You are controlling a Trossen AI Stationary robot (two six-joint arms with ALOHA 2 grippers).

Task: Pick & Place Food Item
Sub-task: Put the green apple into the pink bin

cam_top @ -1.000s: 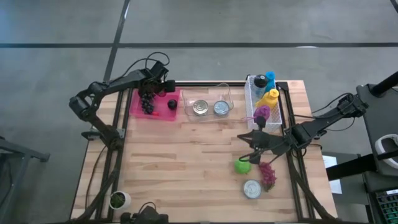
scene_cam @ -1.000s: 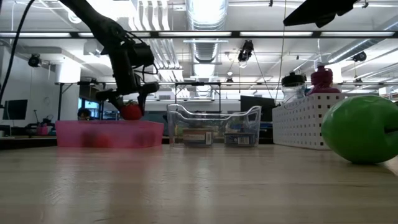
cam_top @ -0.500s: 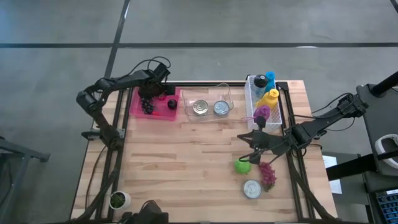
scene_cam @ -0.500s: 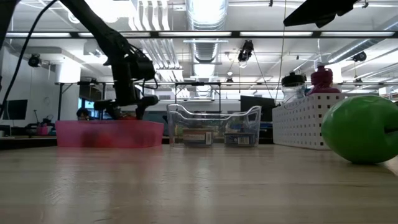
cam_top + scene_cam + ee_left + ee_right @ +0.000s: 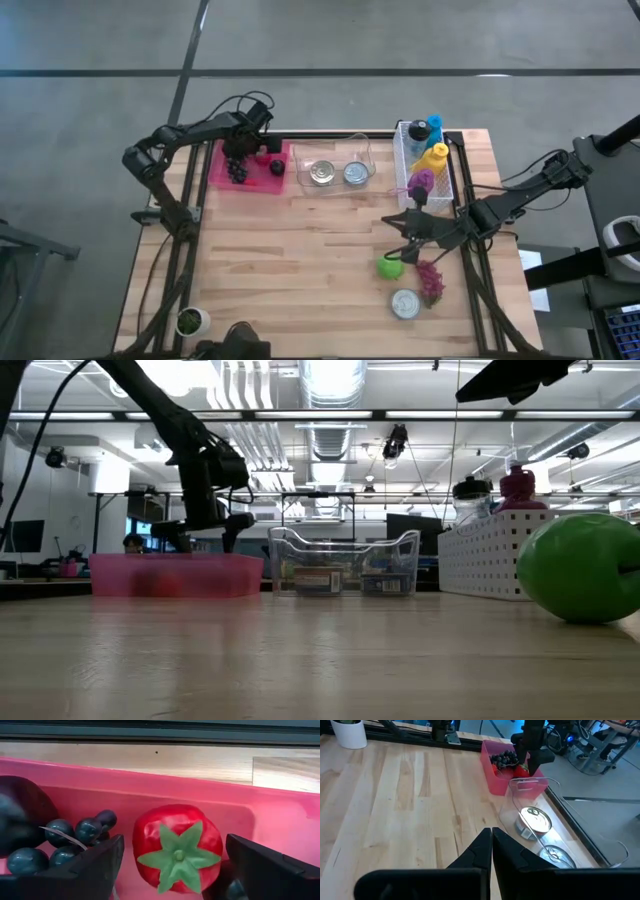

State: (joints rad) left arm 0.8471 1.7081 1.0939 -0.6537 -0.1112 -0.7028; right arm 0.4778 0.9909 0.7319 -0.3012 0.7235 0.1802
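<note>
Presently catalogued: one toy tomato (image 5: 177, 849), red with a green star-shaped calyx, lying inside the pink bin (image 5: 222, 170) at the far left of the table, just beside a bunch of dark grapes (image 5: 75, 842) and a dark plum (image 5: 277, 168); judged to be the food item, set down where it belongs. Left gripper (image 5: 252, 150): poised over the bin, fingers (image 5: 95, 867) spread wide on either side of the tomato with clear gaps, gripping nothing, most likely so the tomato stays put as the arm lifts away. Right gripper (image 5: 491, 847): waiting above the table's right-hand side, fingers closed together and empty. Also listed: clear container (image 5: 335, 170) holding two tins; white perforated basket (image 5: 402, 165) of bottles; green apple (image 5: 390, 267) near the right arm.
</note>
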